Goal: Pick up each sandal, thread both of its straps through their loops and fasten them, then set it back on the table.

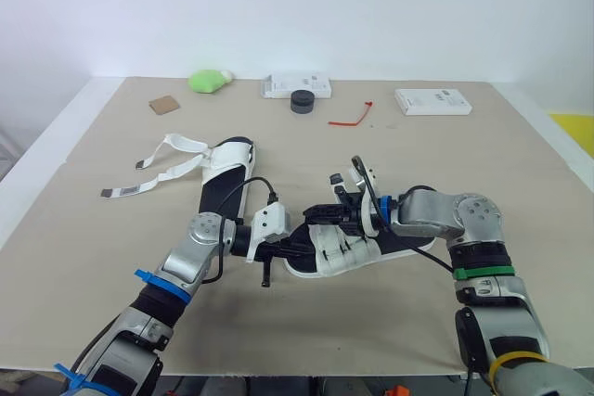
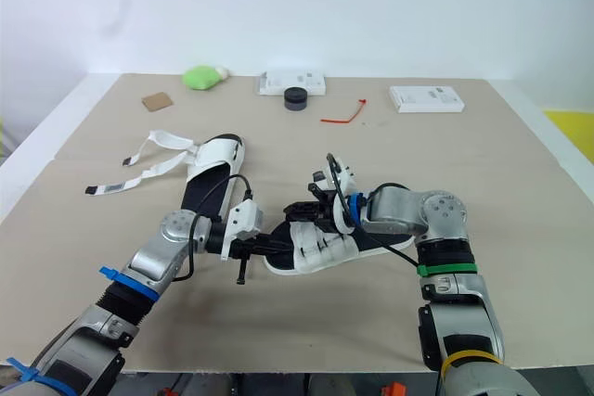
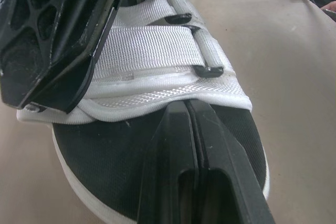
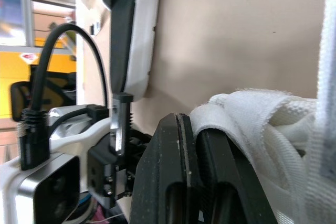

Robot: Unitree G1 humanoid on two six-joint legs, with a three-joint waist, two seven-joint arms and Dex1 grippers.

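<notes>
A white-strapped sandal with a black footbed lies near the middle of the table between both grippers, its two straps lying across the foot, one end still loose. My left gripper is shut, its fingertips resting over the footbed against the front strap's edge. From the right, my right gripper is shut on the white strap webbing at the sandal's side. The second sandal lies further back on the left, with its loose straps spread out to the left.
Along the back of the table lie a green object, a brown card, a white box, a black round piece, a red tie and another white box.
</notes>
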